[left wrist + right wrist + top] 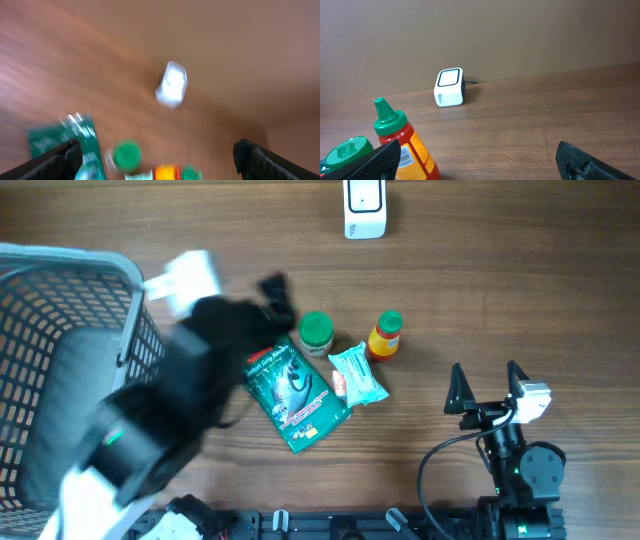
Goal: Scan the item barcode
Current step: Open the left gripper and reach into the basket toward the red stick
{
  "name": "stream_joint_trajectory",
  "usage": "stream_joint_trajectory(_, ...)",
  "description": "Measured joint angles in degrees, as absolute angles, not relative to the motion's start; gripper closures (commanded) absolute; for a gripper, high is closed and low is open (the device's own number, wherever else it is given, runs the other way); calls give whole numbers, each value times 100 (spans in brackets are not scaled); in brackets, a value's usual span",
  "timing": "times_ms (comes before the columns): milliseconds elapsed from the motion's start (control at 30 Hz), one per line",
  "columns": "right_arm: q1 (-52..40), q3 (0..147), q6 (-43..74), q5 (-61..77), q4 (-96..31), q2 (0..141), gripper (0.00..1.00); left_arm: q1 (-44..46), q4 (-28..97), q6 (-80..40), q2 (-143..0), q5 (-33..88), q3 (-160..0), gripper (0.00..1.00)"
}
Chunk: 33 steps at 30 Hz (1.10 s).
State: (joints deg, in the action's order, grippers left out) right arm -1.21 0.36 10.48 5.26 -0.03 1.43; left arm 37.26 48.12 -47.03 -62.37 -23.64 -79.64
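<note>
The white barcode scanner (364, 208) stands at the table's far edge and also shows as the scanner (172, 84) (449, 87) in both wrist views. Mid-table lie a green pouch (295, 395), a green-lidded jar (316, 332), an orange sauce bottle (385, 336) and a white-teal packet (358, 373). My left gripper (262, 305) is blurred with motion, just left of the jar; in its wrist view the left gripper (157, 160) is open and holds nothing. My right gripper (487, 388) rests open, right of the bottle (402, 145), empty.
A grey wire basket (60, 270) takes up the left side, partly under my left arm. The left wrist view is blurred; the pouch (75, 135) and the jar (126, 154) show low in it.
</note>
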Motion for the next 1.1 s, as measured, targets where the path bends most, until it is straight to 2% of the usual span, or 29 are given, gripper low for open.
stream_joint_trajectory(33,-121,36,1048,526,-3,145,0,3186,4842,-4703,-5699,-2683,-7979,0)
stream_joint_trajectory(167,-121,36,1048,526,-3,143,0,1879,5043,-4705,-5009,-3074,-8001,0)
stream_joint_trajectory(400,-126,36,1048,526,-3,143,0,-259,5905,-4803,-4919,-3238,-8049,0)
stream_joint_trajectory(600,-128,36,1048,526,-3,143,0,-2255,6445,-5299,-5638,-2220,-8053,0)
stream_joint_trajectory(767,-128,36,1048,526,-3,143,0,-3795,7467,-5990,-6698,-1048,-8040,0)
stream_joint_trajectory(900,-128,36,1048,526,-3,143,0,-4639,8309,-6281,-7585,-504,-8047,0)
stream_joint_trajectory(933,-128,36,1048,526,-3,143,0,-4764,8399,-6302,-7780,-440,-8047,2)
stream_joint_trajectory(1000,-128,36,1048,526,-3,143,0,-4901,8442,-6309,-8068,-379,-8044,15)
stream_joint_trajectory(1033,-128,36,1048,526,-3,143,0,-4930,8458,-6278,-8206,-340,-8044,18)
stream_joint_trajectory(1100,-128,36,1048,526,-3,143,0,-4936,8493,-6058,-8394,-285,-8044,16)
